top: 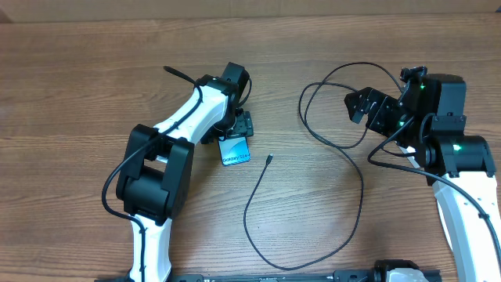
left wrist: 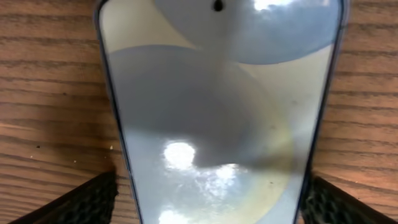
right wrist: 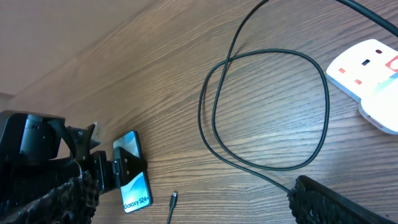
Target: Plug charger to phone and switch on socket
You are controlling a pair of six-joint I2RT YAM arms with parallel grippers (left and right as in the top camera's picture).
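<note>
The phone [top: 235,150] lies flat on the table with its "Galaxy S24" strip towards the front. It also shows in the right wrist view [right wrist: 134,180] and fills the left wrist view [left wrist: 217,124]. My left gripper [top: 239,125] is open, with one finger on each side of the phone [left wrist: 210,199]; a strip of wood shows by the left finger. The charger, a black looped cable [top: 356,168], lies between the arms, and its plug [top: 269,159] rests just right of the phone. My right gripper [top: 366,108] is open and empty above the cable loop [right wrist: 189,186]. The socket [right wrist: 364,62] shows only in the right wrist view.
A white block [right wrist: 380,111] sits against the socket's near side. The cable runs from behind the right arm in a wide loop towards the front edge of the table [top: 297,266]. The left arm's body [top: 153,176] stands front left.
</note>
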